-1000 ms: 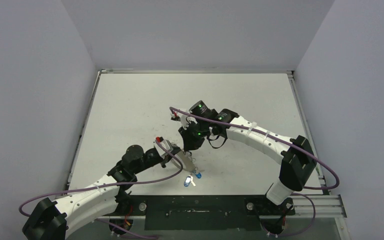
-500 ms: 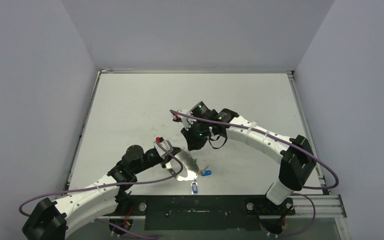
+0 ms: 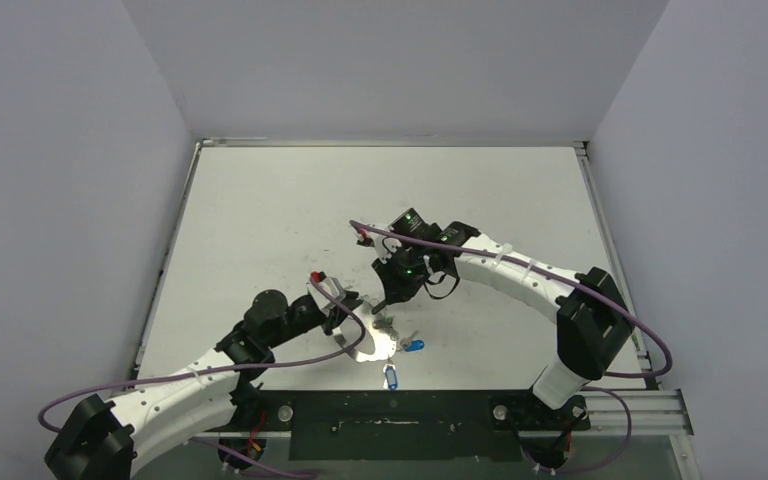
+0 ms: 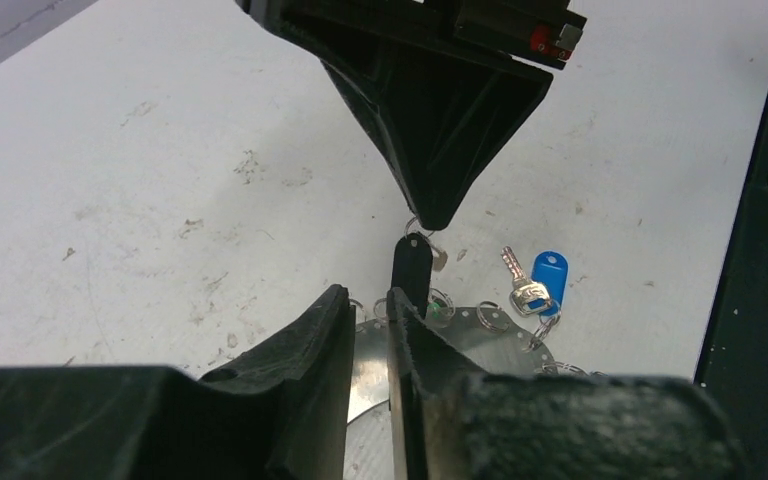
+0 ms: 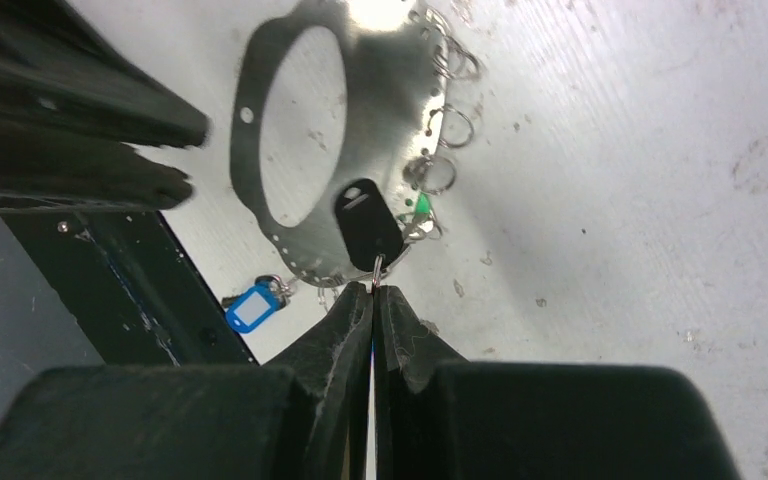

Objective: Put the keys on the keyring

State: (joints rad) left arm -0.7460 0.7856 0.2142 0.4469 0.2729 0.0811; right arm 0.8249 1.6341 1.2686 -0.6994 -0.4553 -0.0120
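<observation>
At the near middle of the white table (image 3: 260, 220), just ahead of the black base plate (image 3: 390, 412): the keyring, a large flat silvery metal band with small holes along its rim (image 5: 385, 80), lies between the two arms. It looks flat on the surface, though contact is not certain.

Right gripper (image 5: 373, 292): fingers pressed together, no gap visible. They pinch the small wire loop at the end of a black oval plastic key tag (image 5: 368, 222). The tag lies across the band's near rim in the right wrist view. In the left wrist view it hangs from the fingertips, with its lower end at the rim.

Left gripper (image 4: 367, 295): fingers a narrow slit apart, with the band showing through the slit. The right wrist view shows a strip of table between these tips and the band's edge. No hold seen.

Small wire split rings (image 5: 453, 125) sit in several rim holes. A green tag (image 5: 420, 205) shows partly among them, beside the black one.

Silver key with a blue plastic tag (image 4: 548, 278): on the table just beside the rim. Cannot tell whether it is attached.

Second blue-tagged key (image 3: 391, 376): joined to the band's rim by its wire ring, near the base plate.
</observation>
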